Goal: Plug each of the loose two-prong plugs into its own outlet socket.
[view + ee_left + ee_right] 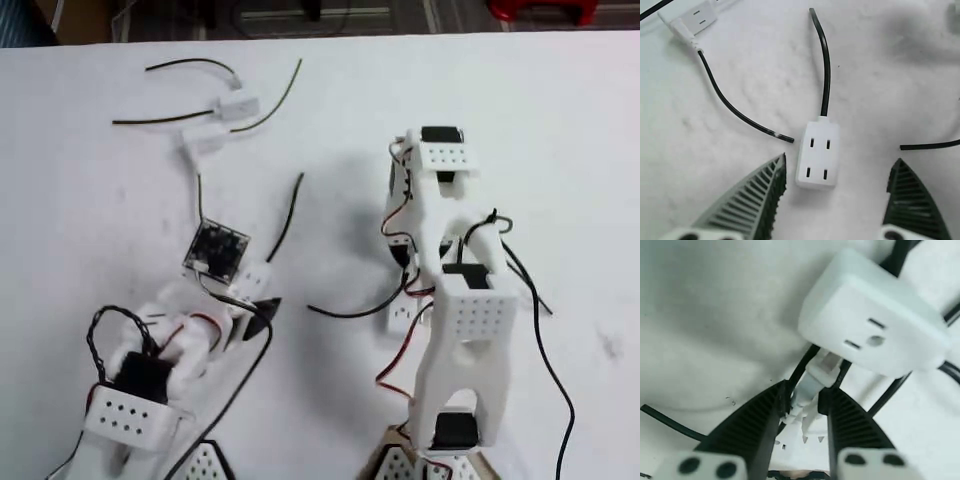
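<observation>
White plastic two-prong plug (815,376), pinched in the right gripper (804,390) just beside a boxy white outlet socket (872,310), could twist and miss its slots (875,323).

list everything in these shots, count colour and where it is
table: one, white, under everything
four-slot sockets: two, white with black cords, flat on the table
three-hole socket: one, white, close beyond the plug
plug: one, white, in the right gripper
corded connectors: two, white with dark cords, side by side, far side, left in the high view
red object: one, red, past the table's far edge
arms: two, white with black motors, near edge
left gripper: one, dark fingers, open either side of a four-slot socket
right gripper: one, dark fingers, shut on the plug
</observation>
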Robot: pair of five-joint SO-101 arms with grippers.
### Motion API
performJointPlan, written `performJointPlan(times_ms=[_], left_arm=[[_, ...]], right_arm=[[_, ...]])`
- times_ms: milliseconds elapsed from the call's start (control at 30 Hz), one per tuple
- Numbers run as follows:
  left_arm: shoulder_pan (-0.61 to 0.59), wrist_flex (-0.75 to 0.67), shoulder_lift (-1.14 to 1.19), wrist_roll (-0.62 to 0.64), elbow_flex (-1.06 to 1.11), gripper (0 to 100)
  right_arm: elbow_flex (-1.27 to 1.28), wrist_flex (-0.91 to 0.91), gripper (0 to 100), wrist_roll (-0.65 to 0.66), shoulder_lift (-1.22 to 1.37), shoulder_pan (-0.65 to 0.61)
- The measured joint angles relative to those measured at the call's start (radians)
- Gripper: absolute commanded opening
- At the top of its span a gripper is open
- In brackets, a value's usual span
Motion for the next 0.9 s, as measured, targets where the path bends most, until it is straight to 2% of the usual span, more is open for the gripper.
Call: performJointPlan(times_ms=[233, 333, 500, 633, 733, 800, 900], left_arm=[[0.0, 0.0, -0.003, 0.0, 0.0, 32], [-0.064, 0.0, -0.003, 0.006, 0.0, 32], [-0.296, 0.0, -0.003, 0.106, -0.009, 32], [-0.571, 0.0, -0.006, 0.141, -0.012, 32], [-0.793, 0.0, -0.006, 0.144, -0.012, 32], [-0.858, 0.0, -0.006, 0.146, -0.012, 32], [-0.836, 0.0, -0.006, 0.144, -0.012, 32]], right_arm=[[-0.121, 0.0, 10.1, 0.0, -0.141, -0.097], [-0.175, 0.002, 10.1, 0.0, -0.212, -0.186], [-0.258, 0.006, 10.1, 0.006, -0.25, -0.373], [-0.307, -0.011, 10.1, 0.006, -0.239, -0.506], [-0.351, -0.014, 10.5, 0.008, -0.175, -0.557], [-0.359, 0.003, 10.5, 0.008, -0.135, -0.548], [-0.327, 0.006, 10.6, 0.008, -0.126, -0.45]])
